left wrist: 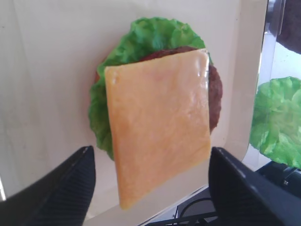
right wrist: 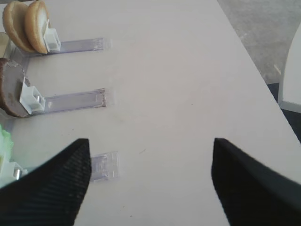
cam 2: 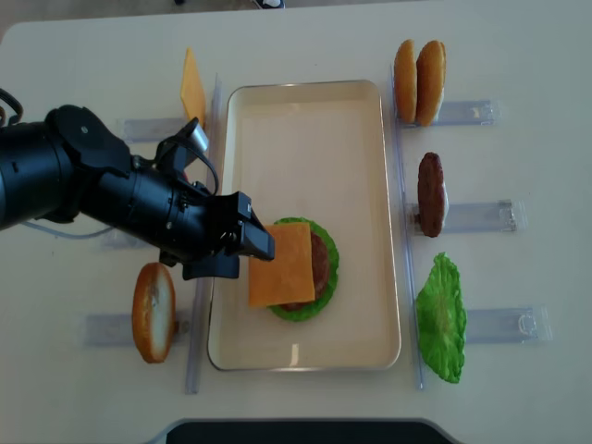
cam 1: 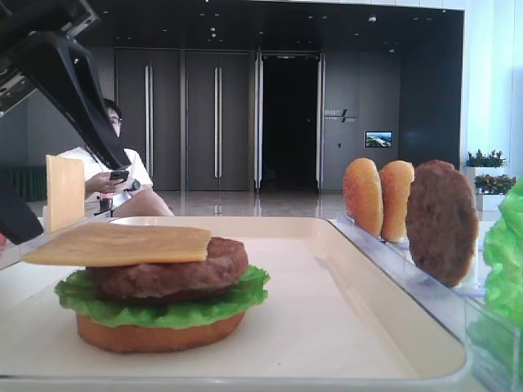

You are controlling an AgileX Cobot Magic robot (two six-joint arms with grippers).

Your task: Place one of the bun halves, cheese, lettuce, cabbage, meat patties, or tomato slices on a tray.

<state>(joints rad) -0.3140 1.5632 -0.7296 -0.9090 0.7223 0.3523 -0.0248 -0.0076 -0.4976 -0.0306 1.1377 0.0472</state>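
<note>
White tabletop, tray [cam 2: 370, 213] mid-frame. One cheese [cam 2: 280, 265] lies flat atop patty [cam 2: 321, 264], lettuce [cam 2: 328, 282] and bun, overhanging left, long axis up-down. Left gripper [cam 2: 250, 250] fingers wide apart, holding nothing. Right gripper [right wrist: 150, 183] also spread, empty.

The left arm [cam 2: 102, 190] is matte black, built of bulky rounded segments. A small silver-grey block sits on its wrist, and thin black cables loop beside that block. A grey cable trails from the arm's rear. The left gripper [left wrist: 150, 188] has two broad black fingers [left wrist: 61, 188] with a fine woven, carbon-like texture. The right gripper [right wrist: 150, 183] has matching dark, textured, wedge-shaped fingers [right wrist: 51, 188].
</note>
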